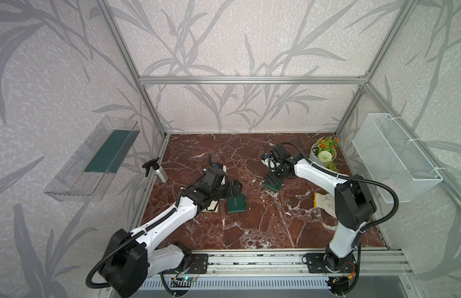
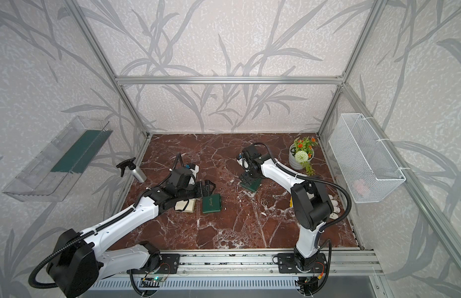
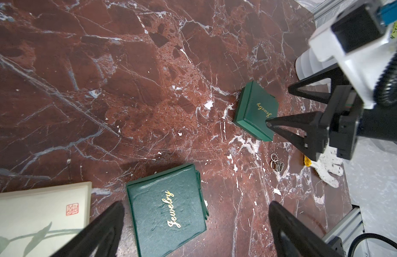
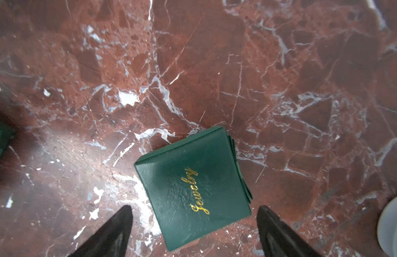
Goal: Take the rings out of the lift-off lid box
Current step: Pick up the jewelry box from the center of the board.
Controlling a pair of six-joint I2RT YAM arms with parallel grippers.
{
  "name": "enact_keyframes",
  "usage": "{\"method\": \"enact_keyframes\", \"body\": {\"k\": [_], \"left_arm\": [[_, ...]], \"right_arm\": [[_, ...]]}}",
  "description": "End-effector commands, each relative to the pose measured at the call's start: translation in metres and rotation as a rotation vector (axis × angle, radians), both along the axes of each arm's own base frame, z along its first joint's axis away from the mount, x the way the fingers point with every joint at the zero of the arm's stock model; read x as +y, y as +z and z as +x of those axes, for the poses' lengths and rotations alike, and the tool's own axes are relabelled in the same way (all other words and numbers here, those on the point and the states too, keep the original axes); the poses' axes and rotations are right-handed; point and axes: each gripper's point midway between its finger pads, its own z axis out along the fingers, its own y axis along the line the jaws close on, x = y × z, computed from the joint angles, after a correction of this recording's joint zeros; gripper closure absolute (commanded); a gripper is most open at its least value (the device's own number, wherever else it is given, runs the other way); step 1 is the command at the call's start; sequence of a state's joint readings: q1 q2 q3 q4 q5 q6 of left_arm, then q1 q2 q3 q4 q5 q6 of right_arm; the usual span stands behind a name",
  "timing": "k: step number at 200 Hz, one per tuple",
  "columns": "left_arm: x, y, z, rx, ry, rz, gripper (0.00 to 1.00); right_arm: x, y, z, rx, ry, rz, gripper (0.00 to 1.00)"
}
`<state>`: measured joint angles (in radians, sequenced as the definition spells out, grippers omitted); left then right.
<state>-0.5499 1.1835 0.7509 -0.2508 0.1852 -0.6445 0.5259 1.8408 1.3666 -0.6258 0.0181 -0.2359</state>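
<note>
Seemingly before the task's end, the rings (image 3: 276,163) are seen loose on the red marble tabletop (image 1: 250,227) near a closed green Jewelry box (image 3: 257,109), with left gripper (image 3: 196,204) and right gripper (image 4: 194,208) spread wide and empty.

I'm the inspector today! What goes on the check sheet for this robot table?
Surface: red marble table, no spills seen.
Job's things: rings lie loose on the table, outside the boxes; left green box and right green box both closed.
Clutter: spray bottle, flower pot, glove, cream card.
Grippers: left gripper open, empty; right gripper open above the right green box, not gripping.
Cables: black hoses run along both arms.
Surroundings: clear shelf, wire basket, leafy walls, metal frame.
</note>
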Motion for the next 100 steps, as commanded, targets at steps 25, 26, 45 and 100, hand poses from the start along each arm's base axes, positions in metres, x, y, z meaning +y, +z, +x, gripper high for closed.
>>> {"method": "enact_keyframes", "body": {"k": [25, 26, 45, 100], "left_arm": [[-0.007, 0.005, 0.008, -0.026, -0.022, -0.009, 0.01], [-0.007, 0.004, 0.008, -0.024, -0.022, -0.009, 0.01], [-0.010, 0.003, 0.009, -0.018, -0.032, -0.017, 0.01], [-0.011, -0.007, 0.013, 0.003, -0.029, 0.005, 0.01]], "right_arm": [[0.010, -0.007, 0.004, 0.066, 0.144, -0.047, 0.10], [0.010, -0.008, 0.004, 0.067, 0.143, -0.051, 0.10], [0.006, -0.014, 0.011, 0.075, 0.136, -0.079, 0.09], [0.001, -0.024, 0.012, 0.109, 0.145, -0.076, 0.09]]}}
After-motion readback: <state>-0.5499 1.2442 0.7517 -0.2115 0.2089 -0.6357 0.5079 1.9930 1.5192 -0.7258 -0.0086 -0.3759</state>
